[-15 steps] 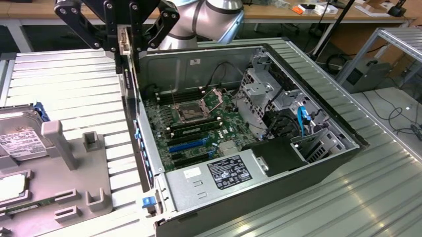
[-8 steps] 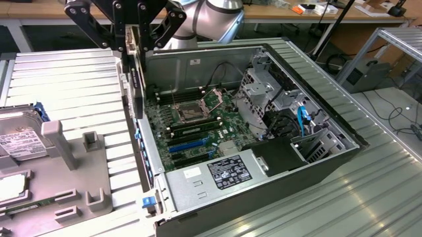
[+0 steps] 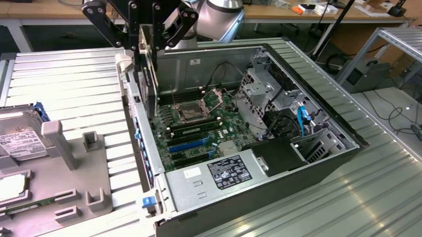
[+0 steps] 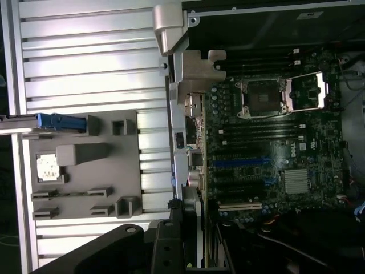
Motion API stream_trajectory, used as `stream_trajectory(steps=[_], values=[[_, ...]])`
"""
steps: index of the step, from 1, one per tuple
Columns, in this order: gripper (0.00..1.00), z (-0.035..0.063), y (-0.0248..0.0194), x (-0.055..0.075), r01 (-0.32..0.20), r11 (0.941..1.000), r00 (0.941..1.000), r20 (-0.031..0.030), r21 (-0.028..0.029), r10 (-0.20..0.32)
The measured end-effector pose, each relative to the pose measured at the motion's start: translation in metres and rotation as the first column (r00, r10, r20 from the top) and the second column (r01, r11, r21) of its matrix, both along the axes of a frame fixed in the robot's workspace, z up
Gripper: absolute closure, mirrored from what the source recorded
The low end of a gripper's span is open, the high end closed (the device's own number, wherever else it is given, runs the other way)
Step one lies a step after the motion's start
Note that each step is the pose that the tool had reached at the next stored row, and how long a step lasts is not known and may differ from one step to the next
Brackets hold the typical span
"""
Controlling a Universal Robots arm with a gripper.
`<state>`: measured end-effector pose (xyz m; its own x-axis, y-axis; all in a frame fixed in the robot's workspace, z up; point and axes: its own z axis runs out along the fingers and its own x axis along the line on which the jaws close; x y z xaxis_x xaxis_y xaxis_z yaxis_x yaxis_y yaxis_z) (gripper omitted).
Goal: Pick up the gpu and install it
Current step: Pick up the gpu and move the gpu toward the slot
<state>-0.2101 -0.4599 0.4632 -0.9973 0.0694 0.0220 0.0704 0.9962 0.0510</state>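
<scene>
Black gpu (image 3: 150, 81), nearly edge-on, hangs in the partly cropped gripper (image 3: 146, 44).

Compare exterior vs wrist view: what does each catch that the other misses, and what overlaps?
Exterior adds: the gpu hanging upright over the open case with the jaws shut on it; the power supply label; a workbench behind.
Wrist adds: a straight-down look at the port block on the motherboard's edge.
Both: gripper, CPU socket, blue slots, gray fixture, slatted table.
</scene>
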Motion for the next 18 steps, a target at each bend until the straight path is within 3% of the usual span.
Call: stream_trajectory(steps=[9, 18], values=[[0.73, 0.0000, 0.0000, 0.017, 0.000, 1.0000, 1.0000, -0.0027, -0.0001, 0.000], [0.73, 0.0000, 0.0000, 0.044, 0.000, 1.0000, 0.9999, -0.0119, 0.0000, 0.000]])
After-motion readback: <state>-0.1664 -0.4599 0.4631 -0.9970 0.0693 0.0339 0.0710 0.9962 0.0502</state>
